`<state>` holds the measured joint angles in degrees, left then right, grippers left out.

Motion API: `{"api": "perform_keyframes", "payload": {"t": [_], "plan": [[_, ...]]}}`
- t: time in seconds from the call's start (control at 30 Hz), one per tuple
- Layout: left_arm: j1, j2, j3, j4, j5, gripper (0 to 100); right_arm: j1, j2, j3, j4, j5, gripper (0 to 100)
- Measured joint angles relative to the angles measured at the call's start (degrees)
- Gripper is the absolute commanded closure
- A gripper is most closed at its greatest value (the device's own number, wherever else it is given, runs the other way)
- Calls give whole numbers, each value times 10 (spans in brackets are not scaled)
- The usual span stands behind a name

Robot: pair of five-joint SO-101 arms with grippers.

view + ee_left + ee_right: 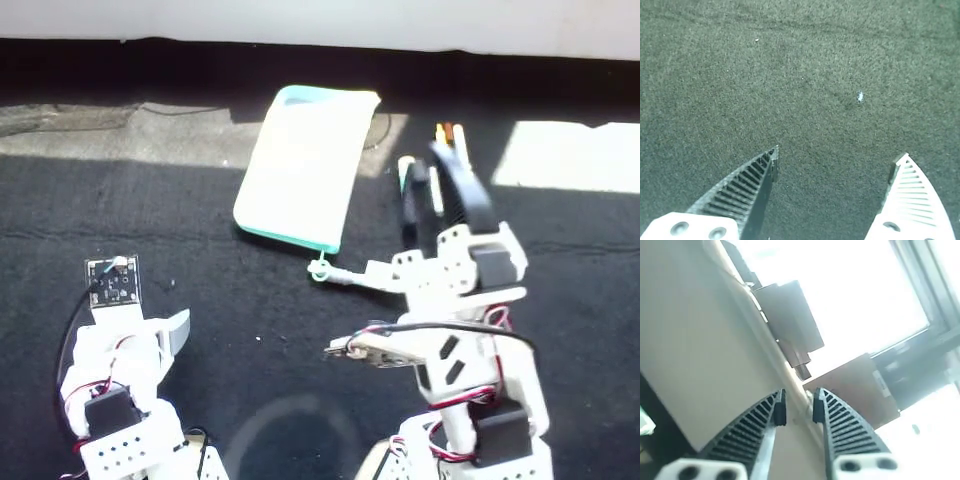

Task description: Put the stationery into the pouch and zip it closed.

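Note:
The pouch (300,165), white with mint green edges, lies flat at the back middle of the black mat, and its zipper pull (320,270) is at the near corner. Several pens and markers (410,195) lie right of it, partly hidden behind my right gripper (455,170). That gripper is raised off the mat and tilted up. In its wrist view the right gripper (797,406) faces a wall and a window, open by a narrow gap, with nothing in it. My left gripper (165,335) stands at the near left, and the left wrist view shows the left gripper (837,155) open over bare mat.
The black mat (220,300) covers the table, with sunlit patches at the back. A light wall (320,20) runs behind it. A cable (70,330) loops beside the left arm.

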<state>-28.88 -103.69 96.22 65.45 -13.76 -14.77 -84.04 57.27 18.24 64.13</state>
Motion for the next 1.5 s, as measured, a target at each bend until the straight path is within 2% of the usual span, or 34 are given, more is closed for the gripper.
{"api": "perform_keyframes", "payload": {"t": [0.17, 0.47, 0.57, 0.7, 0.87, 0.97, 1.17, 1.5], "plan": [[0, 0, 0, 0, 0, 649, 1, 123, -94, -8, -12, 898], [0, 0, 0, 0, 0, 649, 4, 404, -100, -4, -251, 895], [0, 0, 0, 0, 0, 649, 4, 512, -103, 55, -305, 893], [0, 0, 0, 0, 0, 649, 1, 624, -124, 155, -288, 892], [0, 0, 0, 0, 0, 649, -18, 654, -162, 257, -246, 892], [0, 0, 0, 0, 0, 649, -47, 665, -193, 302, -246, 885], [0, 0, 0, 0, 0, 649, -113, 734, -245, 382, -257, 759], [0, 0, 0, 0, 0, 649, -122, 921, -397, 489, -288, 759]]}}
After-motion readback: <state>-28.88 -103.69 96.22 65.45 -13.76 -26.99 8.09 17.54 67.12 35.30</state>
